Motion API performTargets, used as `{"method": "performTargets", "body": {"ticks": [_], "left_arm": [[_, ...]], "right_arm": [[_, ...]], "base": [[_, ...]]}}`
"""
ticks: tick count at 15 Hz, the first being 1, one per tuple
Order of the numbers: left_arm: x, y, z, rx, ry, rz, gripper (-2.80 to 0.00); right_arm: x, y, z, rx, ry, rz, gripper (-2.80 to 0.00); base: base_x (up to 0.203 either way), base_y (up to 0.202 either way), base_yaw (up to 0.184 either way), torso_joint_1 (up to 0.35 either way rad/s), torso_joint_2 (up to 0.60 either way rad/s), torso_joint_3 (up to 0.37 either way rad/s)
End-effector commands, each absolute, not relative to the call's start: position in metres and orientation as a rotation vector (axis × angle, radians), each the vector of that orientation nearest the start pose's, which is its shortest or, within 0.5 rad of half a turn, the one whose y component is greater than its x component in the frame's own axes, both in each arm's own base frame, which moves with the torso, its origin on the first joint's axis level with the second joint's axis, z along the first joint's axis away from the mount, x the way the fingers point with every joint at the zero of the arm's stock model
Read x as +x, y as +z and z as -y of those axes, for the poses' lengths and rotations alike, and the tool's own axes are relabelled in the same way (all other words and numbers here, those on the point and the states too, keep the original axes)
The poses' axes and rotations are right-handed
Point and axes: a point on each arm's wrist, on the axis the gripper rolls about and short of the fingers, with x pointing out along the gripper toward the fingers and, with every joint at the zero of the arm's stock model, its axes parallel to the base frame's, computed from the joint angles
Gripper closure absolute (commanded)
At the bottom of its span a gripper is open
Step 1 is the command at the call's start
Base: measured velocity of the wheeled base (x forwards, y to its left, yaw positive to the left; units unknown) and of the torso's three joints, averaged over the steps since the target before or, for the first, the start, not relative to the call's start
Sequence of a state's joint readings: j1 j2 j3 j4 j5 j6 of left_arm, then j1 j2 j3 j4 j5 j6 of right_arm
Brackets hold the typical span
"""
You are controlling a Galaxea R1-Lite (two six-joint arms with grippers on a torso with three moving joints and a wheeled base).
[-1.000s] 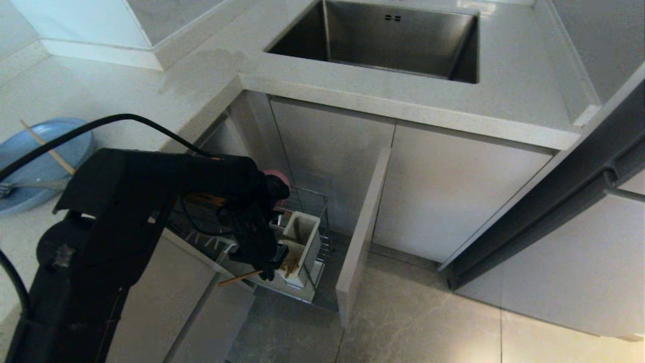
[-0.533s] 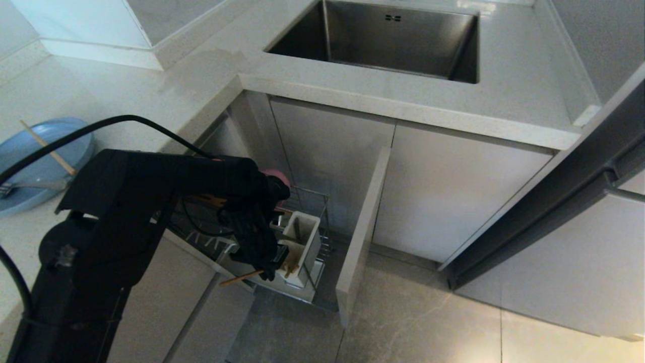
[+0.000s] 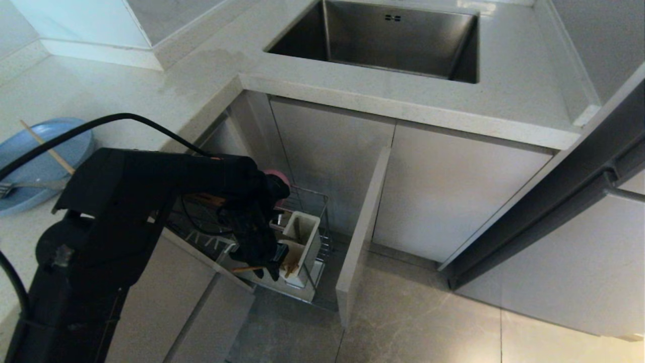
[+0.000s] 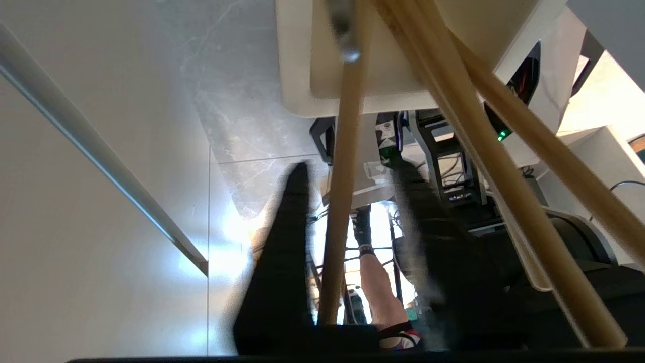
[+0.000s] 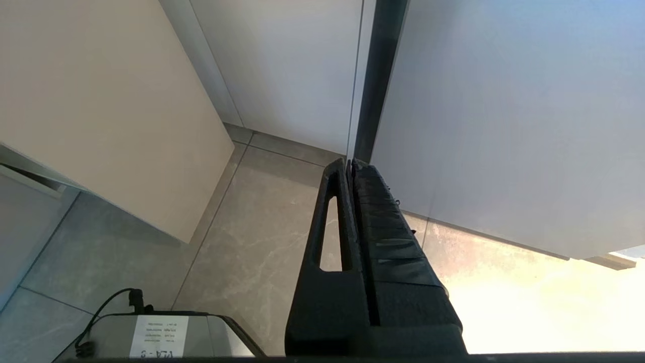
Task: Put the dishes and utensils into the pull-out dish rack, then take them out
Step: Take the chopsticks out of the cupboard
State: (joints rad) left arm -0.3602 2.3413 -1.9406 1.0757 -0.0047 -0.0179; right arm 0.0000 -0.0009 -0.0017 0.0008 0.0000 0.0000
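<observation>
My left gripper (image 3: 268, 272) reaches down to the white utensil box (image 3: 304, 233) in the pull-out dish rack (image 3: 324, 222). In the left wrist view its fingers (image 4: 282, 252) stand apart, open, and a wooden chopstick (image 4: 342, 201) runs loose between them into the box (image 4: 297, 85). Two more wooden sticks (image 4: 484, 151) lean out of the same box. The pink bowl (image 3: 277, 176) sits in the rack behind my arm. On the counter at far left, the blue plate (image 3: 35, 166) carries another chopstick (image 3: 48, 147) and the fork (image 3: 12, 188). My right gripper (image 5: 350, 164) hangs shut and empty over the floor.
The rack's beige panel front (image 3: 364, 227) stands out from the cabinets to the right of the box. A steel sink (image 3: 393, 40) is set in the counter beyond. The grey tiled floor (image 3: 413, 322) spreads in front.
My left gripper's jaws have parted from the chopstick. The stick has slid further into the utensil box, so less of it pokes out to the left. The arm has barely moved.
</observation>
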Motion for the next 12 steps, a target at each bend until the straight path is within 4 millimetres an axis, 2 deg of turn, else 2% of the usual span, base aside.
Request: {"method": "performTargets", "body": {"ticks": [1,7,12], "left_arm": [[0.382,0.116,0.144,0.248,-0.282,-1.463,-2.8],[0.382,0.122,0.144,0.24,-0.283,-1.439,-2.8],[0.363,0.181,0.136,0.198,-0.285,-1.28,-2.8]], "right_arm": [[-0.023,0.076,0.0,0.0,0.0,0.002,0.0],[-0.023,0.076,0.0,0.0,0.0,0.002,0.0],[-0.023,0.076,0.0,0.0,0.0,0.002,0.0]], "base": [[0.0,0.0,0.0,0.0,0.0,0.0],[0.0,0.0,0.0,0.0,0.0,0.0],[0.0,0.0,0.0,0.0,0.0,0.0]]}}
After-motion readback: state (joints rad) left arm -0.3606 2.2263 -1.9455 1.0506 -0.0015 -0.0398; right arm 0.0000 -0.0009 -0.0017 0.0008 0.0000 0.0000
